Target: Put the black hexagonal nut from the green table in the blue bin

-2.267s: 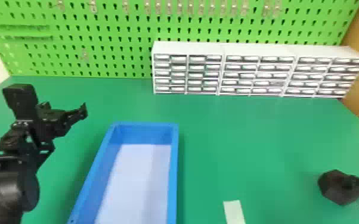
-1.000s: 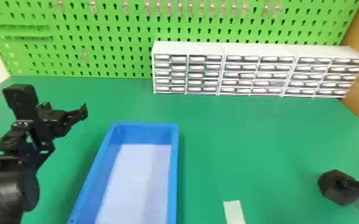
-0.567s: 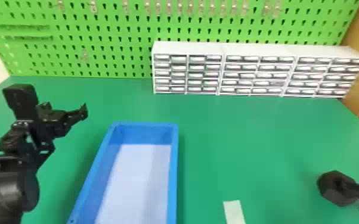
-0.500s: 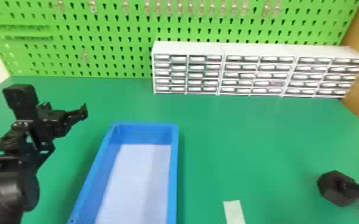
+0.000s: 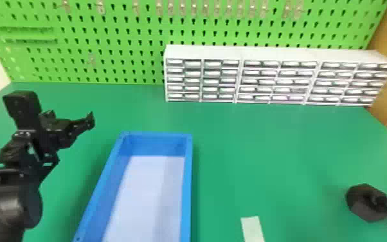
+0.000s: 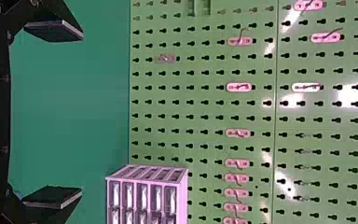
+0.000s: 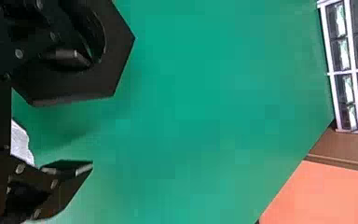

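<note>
Grasping the black hexagonal nut [image 7: 115,52] with the right pincer [image 7: 91,112]. The pincer is released, its fingers set well apart. One finger [image 7: 70,56] overlaps the central hole of the nut; whether its tip is seated inside the hole or only above it cannot be told. The second finger [image 7: 70,176] stands outside the nut, apart from its nearest flat side. The nut is thus at the first fingertip, over the green table [image 5: 266,161]; its contact with the surface cannot be made out. To the robot's left of this pincer, across open table, lies the blue bin [image 5: 187,186]. The left pincer [image 6: 82,114], also released, stands on the far side of the bin from the right one and is idle.

The step in hand is judged to be the grasp itself. For a sound hold, the inner finger should enter the hole deeply enough to bear on the ring wall, with the outer finger square to a flat rather than a corner. Closing should be slow, since an uneven pinch could tip or swivel the nut. A small trial lift would then confirm the hold. The nut should next be raised above the bin wall, carried leftward and released low over the bin floor.
</note>
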`<action>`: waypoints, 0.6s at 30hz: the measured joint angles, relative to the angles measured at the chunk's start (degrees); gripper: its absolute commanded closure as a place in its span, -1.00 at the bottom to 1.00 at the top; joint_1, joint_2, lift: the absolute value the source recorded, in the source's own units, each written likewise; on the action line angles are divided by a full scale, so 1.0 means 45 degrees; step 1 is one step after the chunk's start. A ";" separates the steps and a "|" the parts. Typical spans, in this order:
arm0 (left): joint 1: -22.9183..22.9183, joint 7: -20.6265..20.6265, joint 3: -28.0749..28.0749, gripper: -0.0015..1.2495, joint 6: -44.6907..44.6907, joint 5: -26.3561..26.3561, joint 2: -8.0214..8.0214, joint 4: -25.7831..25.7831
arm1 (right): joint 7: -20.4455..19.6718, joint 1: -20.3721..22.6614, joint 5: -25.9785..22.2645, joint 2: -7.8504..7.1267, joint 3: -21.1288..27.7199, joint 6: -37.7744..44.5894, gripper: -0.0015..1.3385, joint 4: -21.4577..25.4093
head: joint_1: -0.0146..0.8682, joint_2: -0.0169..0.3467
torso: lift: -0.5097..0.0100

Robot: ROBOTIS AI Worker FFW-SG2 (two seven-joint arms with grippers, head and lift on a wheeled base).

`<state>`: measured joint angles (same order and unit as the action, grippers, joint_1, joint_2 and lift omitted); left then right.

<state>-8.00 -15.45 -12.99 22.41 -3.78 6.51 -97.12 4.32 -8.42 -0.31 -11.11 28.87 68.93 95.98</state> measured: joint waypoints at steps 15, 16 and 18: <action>0.0000 -0.0002 0.0034 -0.81 0.0020 0.0016 -0.0001 0.0000 | -0.0004 -0.0074 0.0314 -0.0112 -0.0373 0.0274 0.29 -0.0002 | 0.54 -0.73 | 0.58; 0.0000 -0.0003 0.0035 -0.81 0.0020 0.0018 -0.0001 0.0000 | -0.0004 -0.0081 0.0341 -0.0119 -0.0406 0.0285 0.30 -0.0003 | 0.54 -0.73 | 0.58; 0.0000 -0.0004 0.0036 -0.81 0.0020 0.0020 -0.0001 0.0000 | -0.0004 -0.0095 0.0391 -0.0128 -0.0463 0.0302 0.34 -0.0005 | 0.54 -0.73 | 0.58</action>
<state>-8.00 -15.47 -12.83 22.50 -3.69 6.51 -97.12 4.30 -8.85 1.45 -11.69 26.78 70.29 95.95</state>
